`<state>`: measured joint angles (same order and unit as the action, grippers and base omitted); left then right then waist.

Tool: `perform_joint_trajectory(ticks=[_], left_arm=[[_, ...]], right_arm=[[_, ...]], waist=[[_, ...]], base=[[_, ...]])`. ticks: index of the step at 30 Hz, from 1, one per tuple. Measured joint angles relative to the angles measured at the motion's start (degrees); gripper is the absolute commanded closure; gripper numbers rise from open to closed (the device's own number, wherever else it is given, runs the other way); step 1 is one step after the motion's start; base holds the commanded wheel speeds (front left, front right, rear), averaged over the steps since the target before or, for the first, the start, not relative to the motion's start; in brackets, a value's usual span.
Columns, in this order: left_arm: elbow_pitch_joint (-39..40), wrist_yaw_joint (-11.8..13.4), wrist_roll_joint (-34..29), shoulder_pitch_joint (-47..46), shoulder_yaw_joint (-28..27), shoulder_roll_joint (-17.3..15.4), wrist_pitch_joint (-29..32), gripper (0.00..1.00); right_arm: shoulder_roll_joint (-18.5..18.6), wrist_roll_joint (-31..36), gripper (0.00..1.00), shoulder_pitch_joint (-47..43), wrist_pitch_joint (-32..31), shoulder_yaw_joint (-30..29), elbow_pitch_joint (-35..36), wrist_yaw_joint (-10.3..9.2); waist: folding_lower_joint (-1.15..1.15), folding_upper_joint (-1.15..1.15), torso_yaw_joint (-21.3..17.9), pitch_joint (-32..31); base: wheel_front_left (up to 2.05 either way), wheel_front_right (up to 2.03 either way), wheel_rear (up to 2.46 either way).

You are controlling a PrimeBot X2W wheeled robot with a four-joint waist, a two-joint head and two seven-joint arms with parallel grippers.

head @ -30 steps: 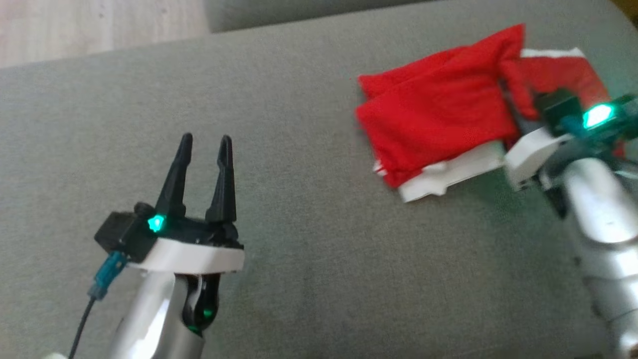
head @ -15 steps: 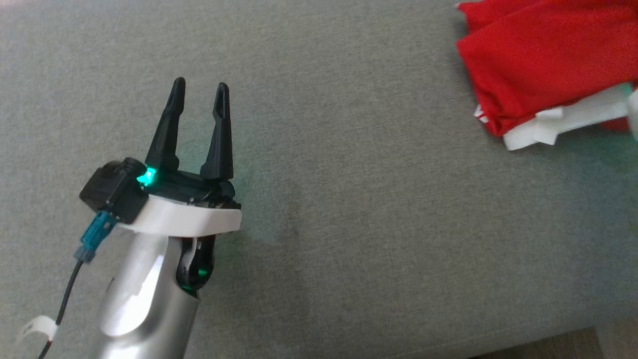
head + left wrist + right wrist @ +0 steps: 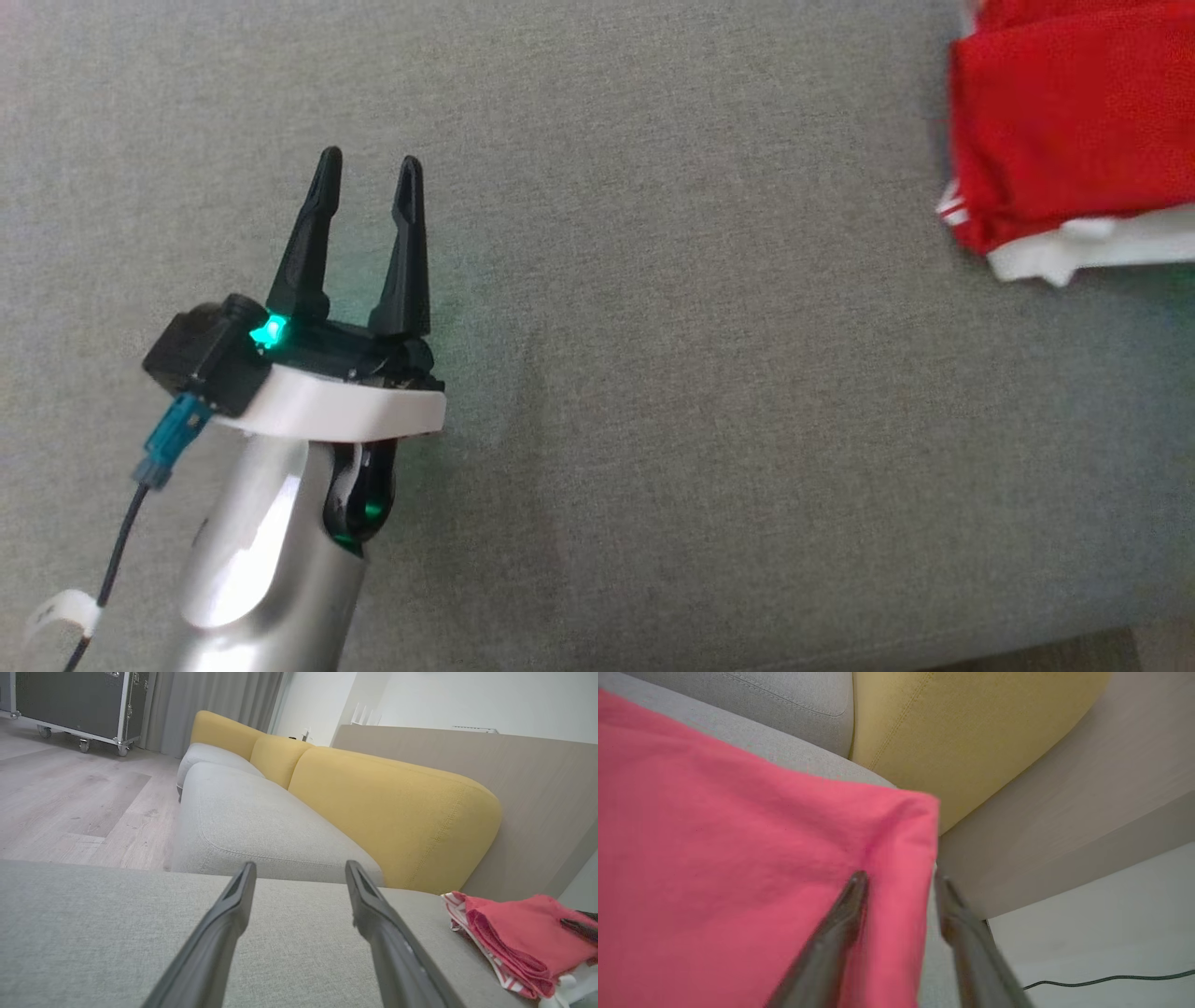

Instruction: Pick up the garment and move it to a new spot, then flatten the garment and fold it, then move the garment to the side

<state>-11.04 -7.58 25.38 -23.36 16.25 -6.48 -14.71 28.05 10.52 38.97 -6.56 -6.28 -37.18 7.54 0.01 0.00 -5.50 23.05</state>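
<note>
Folded red garment (image 3: 1074, 140) is laid at sofa seat's (image 3: 653, 373) far side; task is judged nearly done. Left gripper (image 3: 369, 161) is spread, empty; right gripper (image 3: 900, 877) is spread astride garment edge.

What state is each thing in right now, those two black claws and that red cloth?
Left gripper, two long dark fingers: open, empty, over the grey fabric sofa cushion.
Right gripper: open, fingers either side of the garment's edge.
Red and white cloth garment: folded, lying on the cushion.
</note>
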Motion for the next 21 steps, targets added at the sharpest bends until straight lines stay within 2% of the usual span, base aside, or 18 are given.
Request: perform_joint_trajectory(ticks=[9, 13, 21], left_arm=[[-0.2, 0.0, 0.0, 0.2, -1.9, 0.0, 0.0, 0.00], [-0.2, 0.0, -0.1, 1.6, -3.3, 0.2, 0.0, 0.00], [-0.1, 0.0, -0.7, 7.2, -7.0, 0.9, 0.0, 0.00]], right_arm=[[-4.7, 2.9, 0.00, -0.5, 1.2, -1.6, 6.2, 0.00], [-9.3, 1.9, 0.00, -0.5, 3.3, 0.2, 9.6, 0.00], [-18.7, -4.8, 0.00, -3.0, 10.5, 3.7, 14.9, 0.00]], waist=[[-0.01, 0.00, -0.4, -3.6], [-0.01, 0.00, -0.4, -6.6], [-0.02, 0.00, 0.8, -13.4]], base=[[0.00, 0.00, 0.00], [0.00, 0.00, 0.00], [0.00, 0.00, 0.00]])
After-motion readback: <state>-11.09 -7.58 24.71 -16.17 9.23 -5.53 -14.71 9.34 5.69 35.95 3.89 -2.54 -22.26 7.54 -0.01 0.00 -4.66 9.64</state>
